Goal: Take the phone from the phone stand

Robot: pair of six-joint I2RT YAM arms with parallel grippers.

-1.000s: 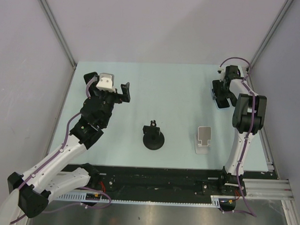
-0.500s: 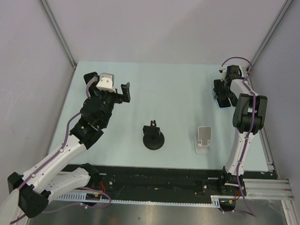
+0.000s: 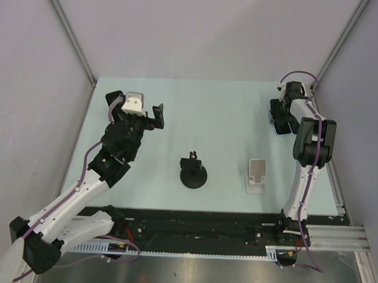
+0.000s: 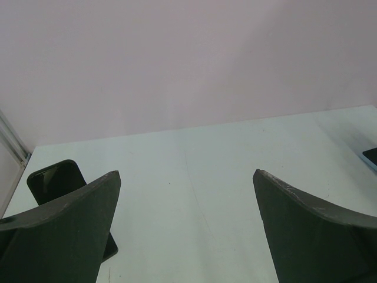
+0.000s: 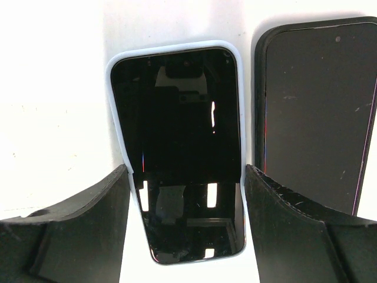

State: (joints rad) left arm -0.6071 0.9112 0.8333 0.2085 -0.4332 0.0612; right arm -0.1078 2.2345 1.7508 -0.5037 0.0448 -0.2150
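While your right gripper [image 5: 186,174] clamps the glossy, blue-cased rectangular phone [image 5: 182,112] flat, long axis straight ahead, beyond the white phone stand [image 3: 257,175], left gripper [image 4: 185,174] gapes.

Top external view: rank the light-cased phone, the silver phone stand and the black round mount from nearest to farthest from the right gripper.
1. light-cased phone, at the right gripper, far right corner.
2. silver phone stand, nearer the arm bases, right side.
3. black round mount, centre of the table.
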